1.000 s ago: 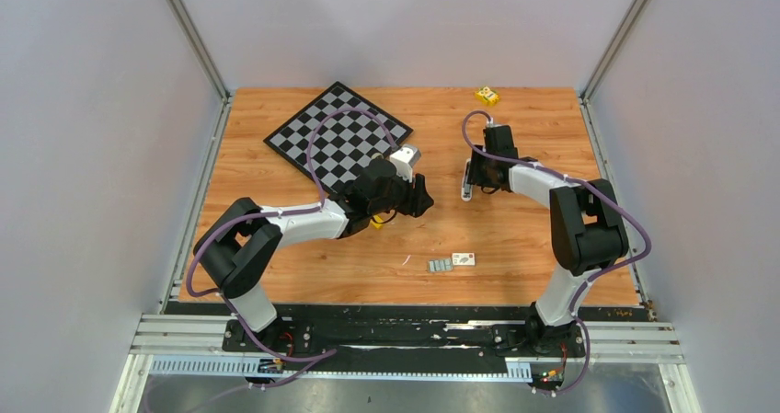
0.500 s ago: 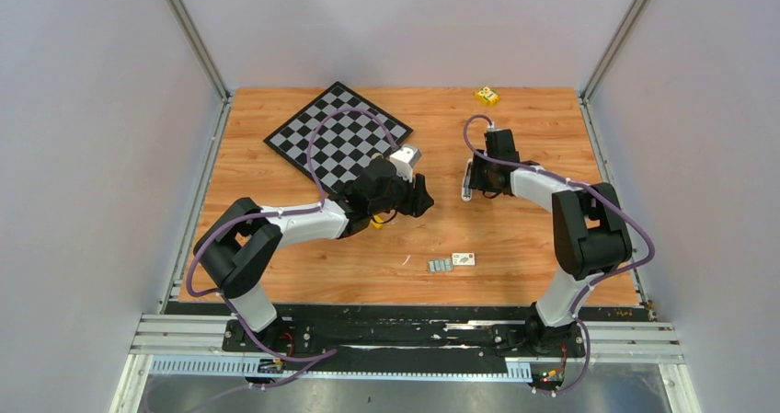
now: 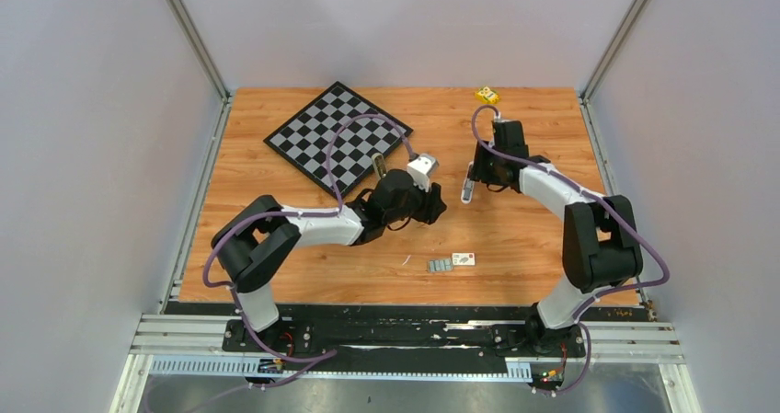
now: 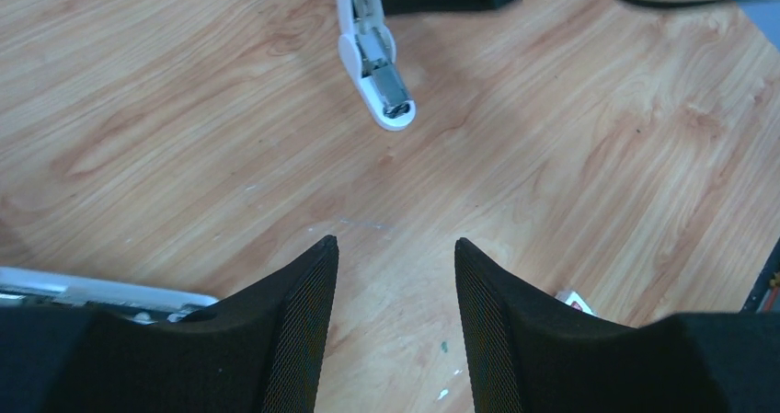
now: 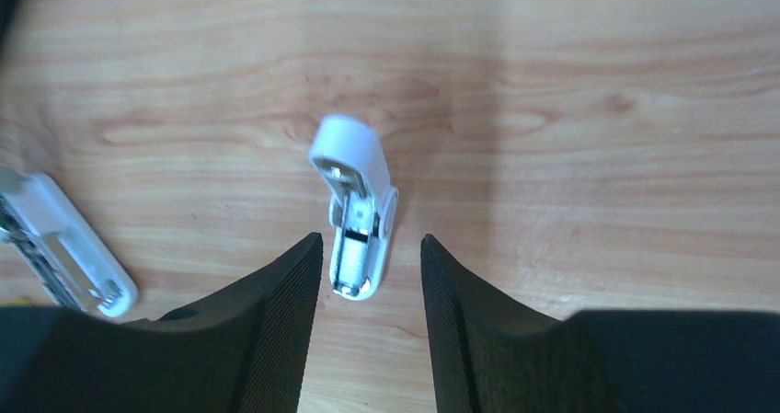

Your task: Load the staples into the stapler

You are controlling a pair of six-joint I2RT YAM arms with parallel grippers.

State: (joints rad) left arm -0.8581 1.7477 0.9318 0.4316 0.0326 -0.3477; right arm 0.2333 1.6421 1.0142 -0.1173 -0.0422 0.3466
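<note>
The stapler (image 3: 467,189) is small and white with a shiny metal tray, and lies open on the wooden table. In the right wrist view its near end (image 5: 354,247) lies between my right gripper's (image 5: 370,240) open fingertips, not gripped. In the left wrist view the stapler (image 4: 379,77) lies well ahead of my left gripper (image 4: 395,243), which is open and empty. The staples (image 3: 441,265) are a small grey ridged strip near the front edge, next to a small white labelled box (image 3: 464,259). In the top view the left gripper (image 3: 440,203) is left of the stapler and the right gripper (image 3: 474,176) is over it.
A chessboard (image 3: 338,137) lies at the back left. A small olive-grey object (image 3: 378,165) sits at its front-right edge. A yellow block (image 3: 487,95) is at the back edge. Grey walls enclose the table.
My left arm has swung right, closer to the stapler, uncovering the olive-grey object by the chessboard. My right gripper has shifted slightly upward at the stapler.
</note>
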